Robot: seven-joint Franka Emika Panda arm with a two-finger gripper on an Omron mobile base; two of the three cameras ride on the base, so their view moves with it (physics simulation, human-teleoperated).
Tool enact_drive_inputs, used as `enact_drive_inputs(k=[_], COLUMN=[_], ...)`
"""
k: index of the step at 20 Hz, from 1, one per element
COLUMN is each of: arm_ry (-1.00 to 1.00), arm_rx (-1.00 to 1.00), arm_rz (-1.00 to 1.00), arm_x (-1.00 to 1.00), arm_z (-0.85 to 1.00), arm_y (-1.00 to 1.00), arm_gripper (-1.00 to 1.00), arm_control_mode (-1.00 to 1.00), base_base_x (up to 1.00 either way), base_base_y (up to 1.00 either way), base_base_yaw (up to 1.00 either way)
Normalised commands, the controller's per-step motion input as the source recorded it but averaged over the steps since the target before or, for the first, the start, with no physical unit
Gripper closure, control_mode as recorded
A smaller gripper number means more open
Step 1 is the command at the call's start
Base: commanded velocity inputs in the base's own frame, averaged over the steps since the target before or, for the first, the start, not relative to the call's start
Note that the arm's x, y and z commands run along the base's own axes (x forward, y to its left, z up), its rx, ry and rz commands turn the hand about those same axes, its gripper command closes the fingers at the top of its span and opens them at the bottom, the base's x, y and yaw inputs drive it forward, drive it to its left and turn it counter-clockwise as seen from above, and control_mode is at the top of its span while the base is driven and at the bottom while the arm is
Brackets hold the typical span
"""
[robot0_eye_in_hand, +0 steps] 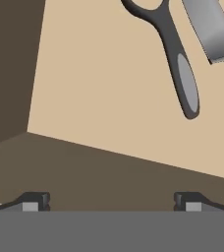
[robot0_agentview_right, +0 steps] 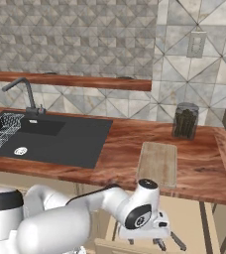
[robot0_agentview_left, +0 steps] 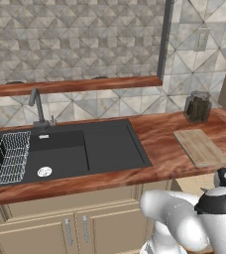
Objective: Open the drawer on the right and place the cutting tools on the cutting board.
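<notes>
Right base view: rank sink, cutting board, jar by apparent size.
1. sink, by far the largest, though its left part is cut off by the frame edge.
2. cutting board, a clear second.
3. jar, smallest, but it stands farther back on the counter, so it looks smaller than it really is.

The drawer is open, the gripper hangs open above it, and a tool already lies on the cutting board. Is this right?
Not quite. In the right base view the cutting board is bare. The tools lie in the open drawer, as the hand view shows. The gripper is open.
</notes>
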Motion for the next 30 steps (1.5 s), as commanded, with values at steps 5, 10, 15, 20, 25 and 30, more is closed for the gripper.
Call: enact_drive_inputs(k=[5, 10, 15, 20, 25, 30], arm_ry=[0.0, -0.04, -0.11, -0.03, 0.01, 0.02], arm_rx=[0.0, 0.0, 0.0, 0.0, 0.03, 0.11], arm_rz=[0.0, 0.0, 0.0, 0.0, 0.0, 0.0], arm_x=[-0.49, -0.06, 0.61, 0.49, 0.12, 0.09], arm_z=[0.0, 0.2, 0.7, 0.37, 0.0, -0.05], arm_y=[0.0, -0.04, -0.37, -0.58, -0.69, -0.38], arm_gripper=[-1.0, -1.0, -1.0, -1.0, -1.0, -1.0], arm_control_mode=[-1.0, -1.0, -1.0, -1.0, -1.0, -1.0], base_base_x=[0.0, 0.0, 0.0, 0.0, 0.0, 0.0], base_base_y=[0.0, 0.0, 0.0, 0.0, 0.0, 0.0], base_base_yaw=[0.0, 0.0, 0.0, 0.0, 0.0, 0.0])
